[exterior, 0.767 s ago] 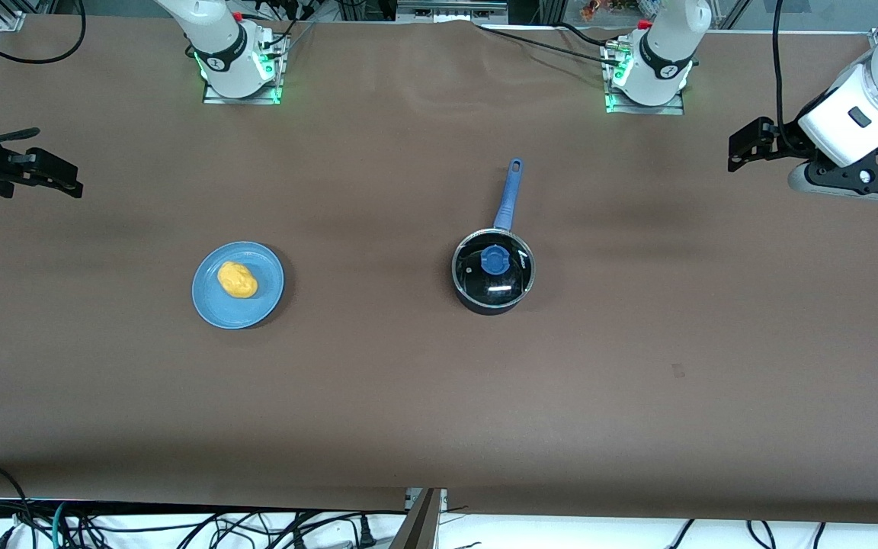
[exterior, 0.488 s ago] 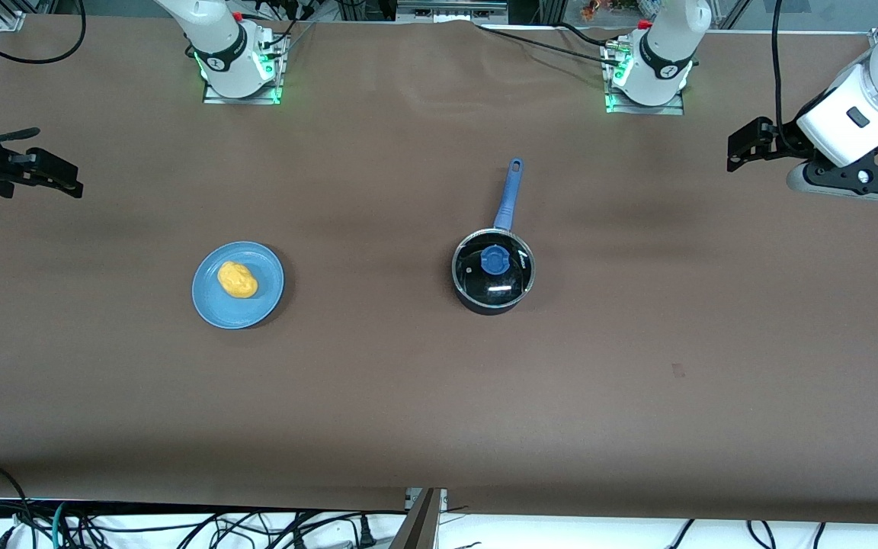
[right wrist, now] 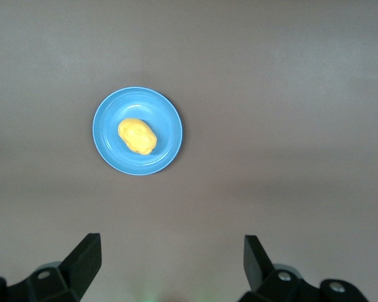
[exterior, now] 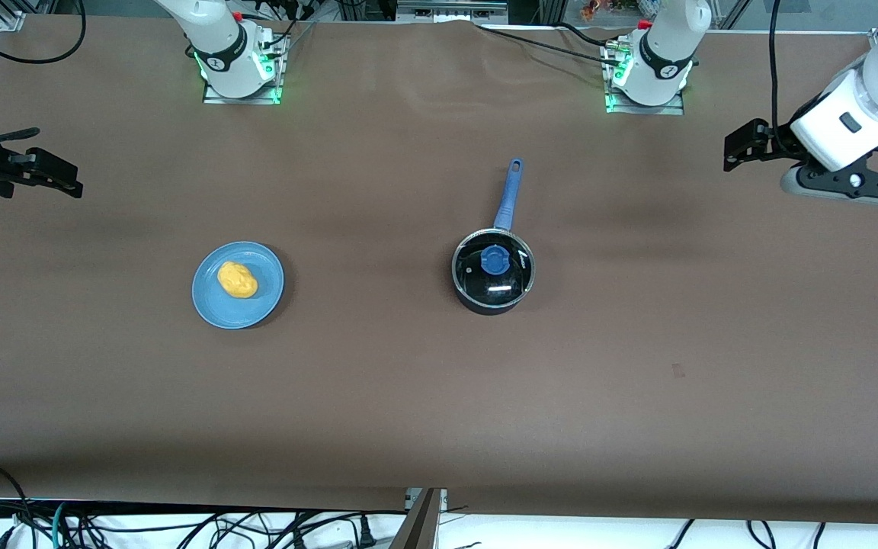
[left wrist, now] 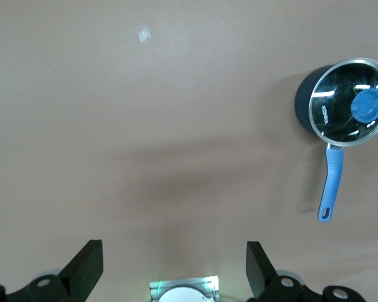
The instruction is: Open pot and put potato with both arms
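Observation:
The black pot [exterior: 493, 274] stands mid-table with its glass lid and blue knob [exterior: 493, 260] on, its blue handle [exterior: 507, 195] pointing toward the robot bases. It also shows in the left wrist view [left wrist: 346, 104]. The yellow potato [exterior: 237, 280] lies on a light-blue plate [exterior: 210, 301] toward the right arm's end, also in the right wrist view [right wrist: 137, 136]. My left gripper [exterior: 738, 145] is open and empty, high over the left arm's end of the table. My right gripper [exterior: 54, 178] is open and empty, high over the right arm's end.
The brown table [exterior: 439, 396] carries only the pot and the plate. The two arm bases [exterior: 237, 65] [exterior: 648, 72] stand along the table's edge farthest from the front camera. Cables lie off the table's near edge [exterior: 180, 526].
My left gripper has come down slightly. The right arm, pot and potato have not moved.

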You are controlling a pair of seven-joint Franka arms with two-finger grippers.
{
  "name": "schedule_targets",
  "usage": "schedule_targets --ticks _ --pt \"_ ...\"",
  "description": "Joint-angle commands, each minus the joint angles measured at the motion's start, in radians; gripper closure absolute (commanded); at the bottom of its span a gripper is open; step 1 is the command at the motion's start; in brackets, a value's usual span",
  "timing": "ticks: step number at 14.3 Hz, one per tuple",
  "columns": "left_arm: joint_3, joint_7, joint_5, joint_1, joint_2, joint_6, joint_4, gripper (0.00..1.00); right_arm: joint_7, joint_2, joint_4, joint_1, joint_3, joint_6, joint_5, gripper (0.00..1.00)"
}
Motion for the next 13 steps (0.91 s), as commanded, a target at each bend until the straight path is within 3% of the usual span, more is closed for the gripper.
schedule_targets --ticks 1,5,8,13 --pt "-0.006 0.019 0.010 -0.012 0.044 -0.031 0.010 0.00 -0.010 -0.006 0.006 -0.010 0.007 -0.015 0.004 0.00" --pt "-0.104 -0.115 0.004 -0.073 0.155 -0.002 0.022 0.00 -0.010 -0.004 0.006 -0.010 0.009 -0.013 0.014 0.00" --pt "-0.113 -0.340 -0.019 -0.150 0.227 0.107 0.023 0.00 -0.004 0.022 0.005 -0.001 0.015 0.008 0.014 0.00" --pt "-0.113 -0.682 -0.016 -0.326 0.376 0.421 0.022 0.00 -0.007 0.132 0.002 0.069 0.018 0.102 0.001 0.00"
